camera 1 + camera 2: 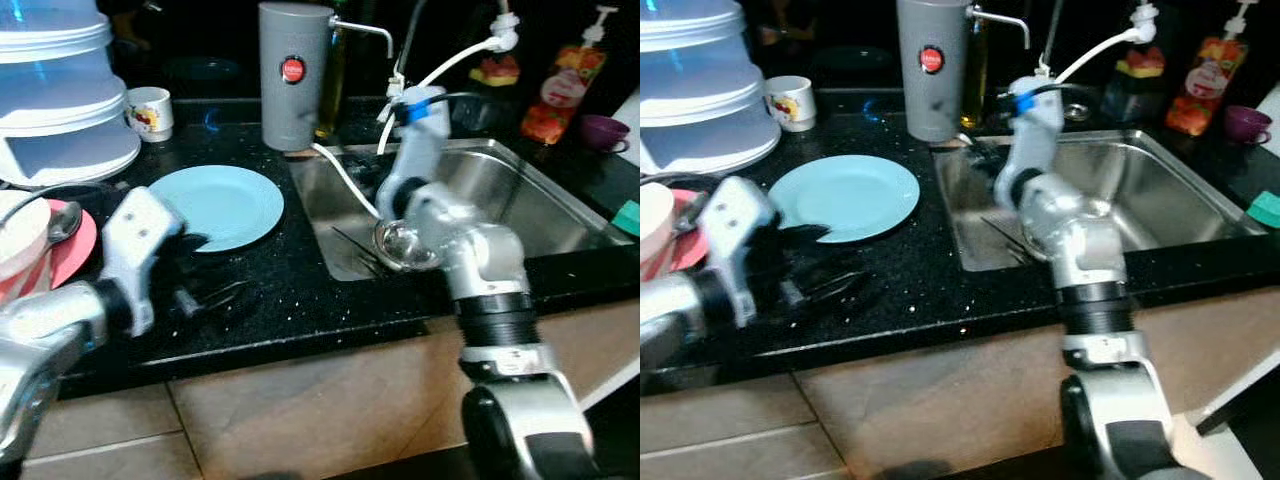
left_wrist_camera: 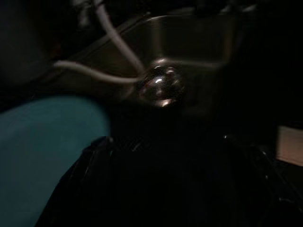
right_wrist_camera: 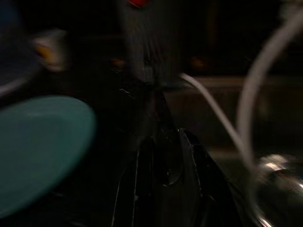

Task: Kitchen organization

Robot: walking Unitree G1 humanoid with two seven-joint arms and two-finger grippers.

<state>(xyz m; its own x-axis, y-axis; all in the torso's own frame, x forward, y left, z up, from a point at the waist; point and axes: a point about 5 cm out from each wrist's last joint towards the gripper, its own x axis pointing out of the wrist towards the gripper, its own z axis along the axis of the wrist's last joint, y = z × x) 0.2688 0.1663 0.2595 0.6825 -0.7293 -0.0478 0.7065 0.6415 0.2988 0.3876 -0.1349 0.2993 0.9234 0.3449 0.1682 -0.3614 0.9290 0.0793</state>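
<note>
Left end effector fingers apart above counter by blue plate; right end effector nearly closed, holding a fork.

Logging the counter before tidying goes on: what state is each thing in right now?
Blue plate: flat on the counter, nothing on it.
Pink plate: on the counter, partly under a white bowl.
Mug: upright at the back of the counter.
Grey canister: upright beside the sink.
Metal ladle: at the sink's front edge.
Soap bottle: upright.
Left pincer: low over the counter.
</note>
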